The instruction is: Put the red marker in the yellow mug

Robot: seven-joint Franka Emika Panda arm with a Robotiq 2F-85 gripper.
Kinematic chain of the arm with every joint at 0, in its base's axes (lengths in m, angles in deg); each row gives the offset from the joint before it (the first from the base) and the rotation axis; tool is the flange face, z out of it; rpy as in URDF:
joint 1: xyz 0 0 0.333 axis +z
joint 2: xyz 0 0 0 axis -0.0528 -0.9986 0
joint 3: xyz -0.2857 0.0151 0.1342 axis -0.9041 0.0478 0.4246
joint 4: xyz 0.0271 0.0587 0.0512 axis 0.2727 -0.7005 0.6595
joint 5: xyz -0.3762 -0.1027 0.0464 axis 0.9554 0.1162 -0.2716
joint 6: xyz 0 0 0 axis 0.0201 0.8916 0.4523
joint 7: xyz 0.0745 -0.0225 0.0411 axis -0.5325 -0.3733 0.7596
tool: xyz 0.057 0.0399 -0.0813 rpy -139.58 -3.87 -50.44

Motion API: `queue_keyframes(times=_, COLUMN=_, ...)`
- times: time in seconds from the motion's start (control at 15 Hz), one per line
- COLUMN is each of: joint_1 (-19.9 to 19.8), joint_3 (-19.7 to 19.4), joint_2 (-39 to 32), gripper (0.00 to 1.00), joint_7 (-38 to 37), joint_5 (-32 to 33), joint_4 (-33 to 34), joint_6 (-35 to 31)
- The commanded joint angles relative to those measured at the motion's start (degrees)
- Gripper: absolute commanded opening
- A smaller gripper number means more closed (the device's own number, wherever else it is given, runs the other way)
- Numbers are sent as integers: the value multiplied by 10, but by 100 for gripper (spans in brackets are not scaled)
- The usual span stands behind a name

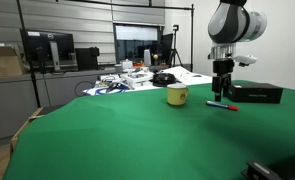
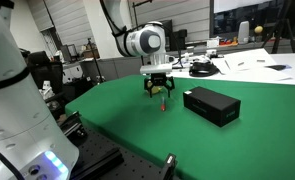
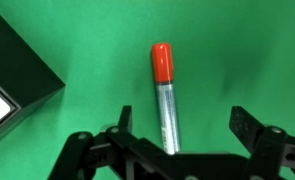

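Observation:
The red marker [image 3: 165,95] lies flat on the green table; in the wrist view it has a red cap and a silvery barrel. It also shows in an exterior view [image 1: 222,105] as a short red stick. The yellow mug [image 1: 177,95] stands upright on the table, apart from the marker, handle to the side. My gripper [image 1: 222,88] hangs straight above the marker with its fingers open and empty. In the wrist view the jaws [image 3: 182,130] straddle the marker's barrel end without touching it. The gripper also shows in an exterior view [image 2: 159,92]; I can make out the mug there.
A flat black box [image 1: 257,93] lies close beside the marker; it also shows in an exterior view [image 2: 212,105] and in the wrist view [image 3: 17,85]. Cluttered items [image 1: 132,75] sit at the table's far edge. The green tabletop [image 1: 117,135] stretches toward the front.

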Motion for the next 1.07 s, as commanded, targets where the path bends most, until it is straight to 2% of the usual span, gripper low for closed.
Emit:
queue_keyframes(times=0.0, joint_1=6, joint_3=-10, joint_2=-24, gripper=75, joint_7=-42, joint_5=33, joint_4=16, joint_6=-13)
queue_keyframes(times=0.07, joint_1=7, joint_3=-11, joint_2=-29, gripper=74, joint_7=-46, joint_5=38, joint_4=18, joint_6=-15)
queue_keyframes(times=0.13, joint_1=8, joint_3=-13, joint_2=-34, gripper=68, joint_7=-49, joint_5=44, joint_4=20, joint_6=-17)
queue_keyframes(times=0.33, joint_1=8, joint_3=-14, joint_2=-44, gripper=45, joint_7=-57, joint_5=51, joint_4=27, joint_6=-18)
queue_keyframes(times=0.73, joint_1=10, joint_3=-18, joint_2=-59, gripper=5, joint_7=-81, joint_5=50, joint_4=45, joint_6=-13)
queue_keyframes(times=0.8, joint_1=6, joint_3=-14, joint_2=-57, gripper=2, joint_7=-81, joint_5=46, joint_4=47, joint_6=-8)
queue_keyframes(times=1.0, joint_1=-21, joint_3=20, joint_2=-35, gripper=5, joint_7=-69, joint_5=2, joint_4=67, joint_6=54)
